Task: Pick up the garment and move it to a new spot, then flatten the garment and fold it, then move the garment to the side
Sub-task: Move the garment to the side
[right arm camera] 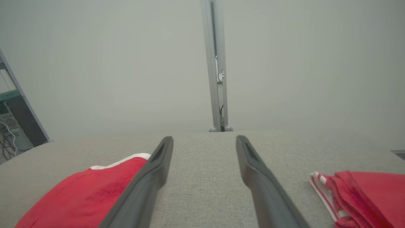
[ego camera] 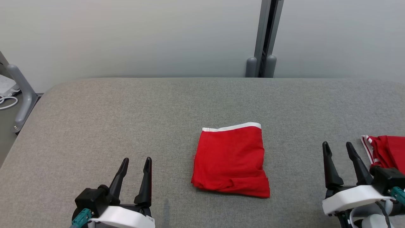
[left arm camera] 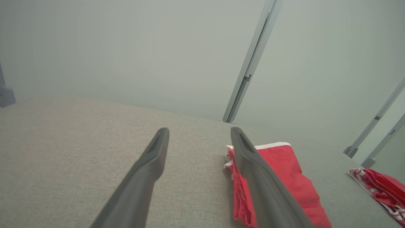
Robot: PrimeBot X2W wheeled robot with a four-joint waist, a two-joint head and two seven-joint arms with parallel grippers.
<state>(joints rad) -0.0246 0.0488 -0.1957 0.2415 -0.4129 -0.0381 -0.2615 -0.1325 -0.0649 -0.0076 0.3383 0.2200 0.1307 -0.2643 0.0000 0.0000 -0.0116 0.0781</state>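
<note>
From the head view, the garment (ego camera: 231, 160) lies in the middle of the grey surface (ego camera: 95, 120), red with a white band along its far edge. It is squared up into a compact, layered rectangle, with a little bunching at the near hem. The left end effector (ego camera: 137, 160) sits low at the near left, fingers spread with nothing between them, well apart from the cloth. The right end effector (ego camera: 337, 145) sits at the near right, equally wide and empty. Just beyond it a second garment (ego camera: 389, 153), red with white stripes, lies folded at the edge.

In the left wrist view, the left end effector (left arm camera: 199, 131) has its fingers parted over bare surface. The garment (left arm camera: 284, 171) lies off to one side, partly behind one finger, and its stacked edges show it has been doubled over.

In the right wrist view, the right end effector (right arm camera: 204, 139) is also spread with nothing in it. The garment (right arm camera: 85, 193) lies to one side of it and the second garment (right arm camera: 367, 196) to the other, neither touching it.

To my eye, the picking up, flattening and folding look done. What seems left is carrying the folded piece off to the side. Neither arm has taken hold for that, and the loose layers could slip apart if it is gripped carelessly.
</note>
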